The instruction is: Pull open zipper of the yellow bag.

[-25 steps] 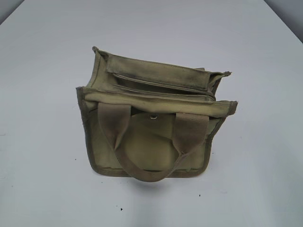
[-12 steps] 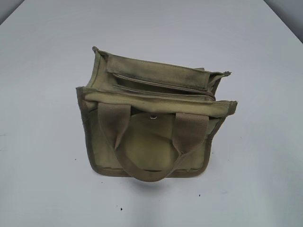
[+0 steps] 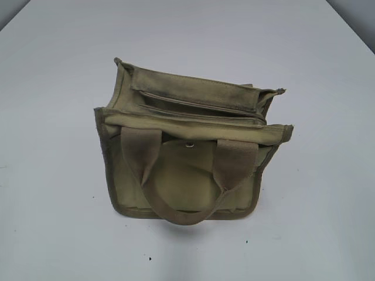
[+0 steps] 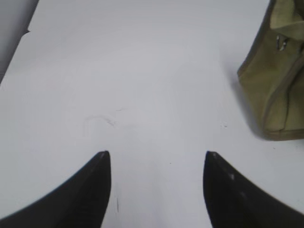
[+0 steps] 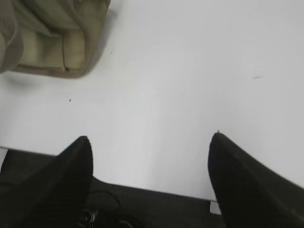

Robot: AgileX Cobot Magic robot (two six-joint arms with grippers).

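The yellow bag point(image 3: 187, 170) stands upright in the middle of the white table, its near handle point(image 3: 176, 213) hanging down the front. The zipper point(image 3: 202, 117) runs straight along the bag's top from left to right. No gripper shows in the exterior view. My left gripper point(image 4: 156, 153) is open over bare table, with the bag point(image 4: 280, 90) well off to its right; a small silver metal piece point(image 4: 281, 43) shows near the bag's top edge. My right gripper point(image 5: 151, 136) is open and empty, and the bag's lower corner point(image 5: 61, 42) lies far up to its left.
A round snap stud point(image 3: 190, 144) sits on the bag's front flap. White tabletop point(image 3: 58, 234) surrounds the bag on all sides. In the right wrist view the table's front edge point(image 5: 156, 187) runs just under the fingers, with dark gear below.
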